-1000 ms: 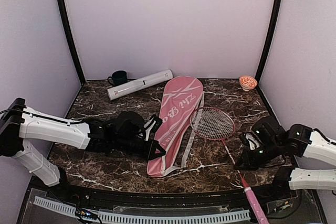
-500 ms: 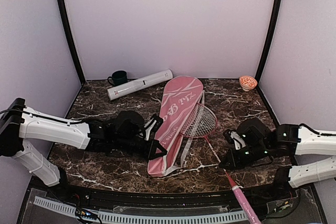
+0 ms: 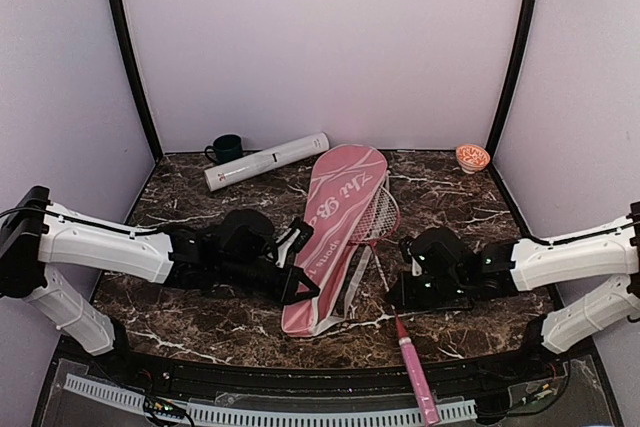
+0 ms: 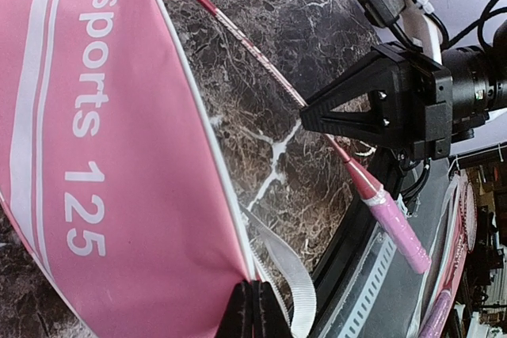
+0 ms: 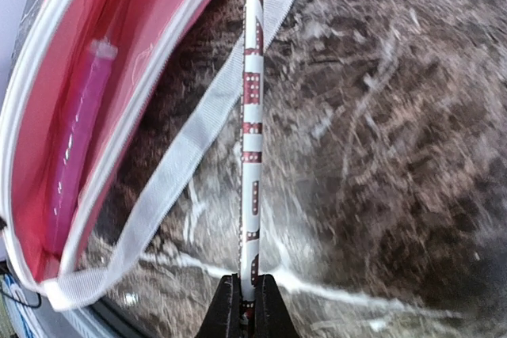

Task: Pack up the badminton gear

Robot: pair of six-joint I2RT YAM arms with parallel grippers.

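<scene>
Left pincer (image 4: 253, 308): clamped on the near edge of the pink bag (image 3: 335, 197). The bag lies mid-tabletop (image 3: 180, 209), mouth facing right. Right pincer (image 5: 247, 306): clamped on the shaft of 1 racket (image 5: 249, 116). The racket's head is partly inside the mouth and its handle overhangs the tabletop's near edge.

Inspection, both arms: I find one common build, white moulded link shells joined by black joint housings. On the left arm (image 3: 100, 242) a thin black cable runs along the top of the white shell; the right arm (image 3: 570, 257) carries a similar one. Small green lights show on the right arm's black wrist section. The right gripper (image 4: 305, 115) is matt black and angular, with a triangular open frame and small screw points. The left gripper (image 4: 253, 310) has narrow black fingers
</scene>
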